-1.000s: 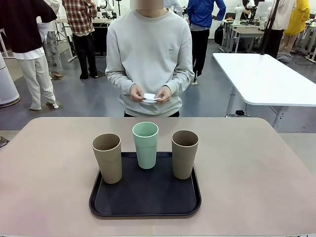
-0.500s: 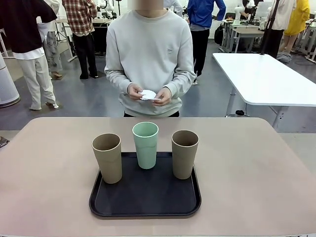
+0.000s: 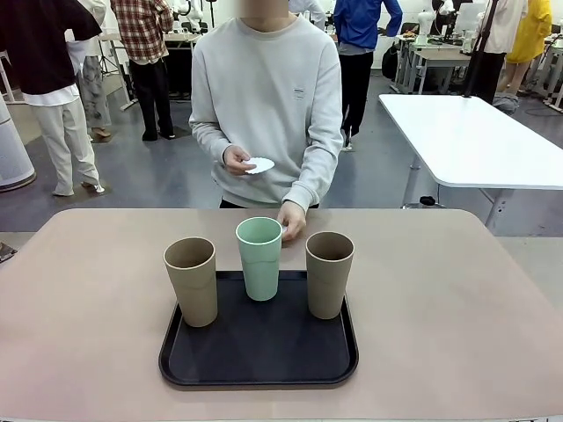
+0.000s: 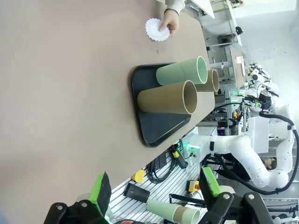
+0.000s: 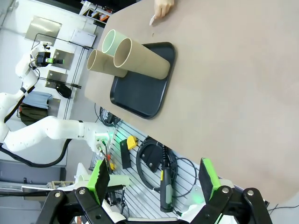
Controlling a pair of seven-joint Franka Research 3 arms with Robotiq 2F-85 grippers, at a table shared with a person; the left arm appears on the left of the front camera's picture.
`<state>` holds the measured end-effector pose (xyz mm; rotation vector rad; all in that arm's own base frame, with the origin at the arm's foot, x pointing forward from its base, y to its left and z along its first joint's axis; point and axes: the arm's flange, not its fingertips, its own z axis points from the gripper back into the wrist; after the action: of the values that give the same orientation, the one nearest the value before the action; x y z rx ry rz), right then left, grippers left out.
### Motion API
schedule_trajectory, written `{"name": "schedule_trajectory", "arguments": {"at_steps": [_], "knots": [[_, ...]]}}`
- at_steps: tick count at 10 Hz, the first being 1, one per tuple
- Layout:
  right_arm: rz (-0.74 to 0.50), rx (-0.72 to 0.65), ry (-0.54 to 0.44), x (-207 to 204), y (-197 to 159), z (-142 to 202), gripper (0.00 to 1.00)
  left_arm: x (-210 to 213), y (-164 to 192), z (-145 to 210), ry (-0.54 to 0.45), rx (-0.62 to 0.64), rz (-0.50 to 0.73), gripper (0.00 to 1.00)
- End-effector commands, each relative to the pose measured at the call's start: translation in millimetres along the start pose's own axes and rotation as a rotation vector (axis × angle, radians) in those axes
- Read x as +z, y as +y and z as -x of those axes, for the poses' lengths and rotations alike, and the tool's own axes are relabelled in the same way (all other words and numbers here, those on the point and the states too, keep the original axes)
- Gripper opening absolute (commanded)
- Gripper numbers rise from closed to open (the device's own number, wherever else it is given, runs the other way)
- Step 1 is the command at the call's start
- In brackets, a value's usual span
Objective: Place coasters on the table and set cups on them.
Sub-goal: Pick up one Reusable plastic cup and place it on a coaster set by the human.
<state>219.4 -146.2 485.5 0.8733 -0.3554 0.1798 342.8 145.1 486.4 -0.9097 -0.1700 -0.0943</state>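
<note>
My left tool (image 4: 154, 184) and right tool (image 5: 154, 179) gape wide. Reaching for the mint cup (image 3: 259, 257) now, I could strike the person's hand (image 3: 291, 220) laying a coaster (image 4: 156, 29).

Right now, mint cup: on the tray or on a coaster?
On the tray. The mint cup stands upright on the black tray; the coaster is apart, in the person's hand.

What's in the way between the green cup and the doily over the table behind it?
Only the person's hand, holding the coaster over the table beyond the green cup. Otherwise just the black tray's low rim lies between them.
</note>
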Motion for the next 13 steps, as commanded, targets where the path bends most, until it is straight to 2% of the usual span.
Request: {"name": "schedule_trajectory", "arguments": {"at_steps": [1, 13], "knots": [[-0.005, -0.003, -0.003, -0.2, 0.4, -0.8, 1.00, 1.4, -0.1, -0.9, -0.003, -0.004, 0.002, 1.00], [-0.005, -0.003, -0.003, -0.2, 0.4, -0.8, 1.00, 1.4, -0.1, -0.9, -0.003, -0.004, 0.002, 1.00]]}}
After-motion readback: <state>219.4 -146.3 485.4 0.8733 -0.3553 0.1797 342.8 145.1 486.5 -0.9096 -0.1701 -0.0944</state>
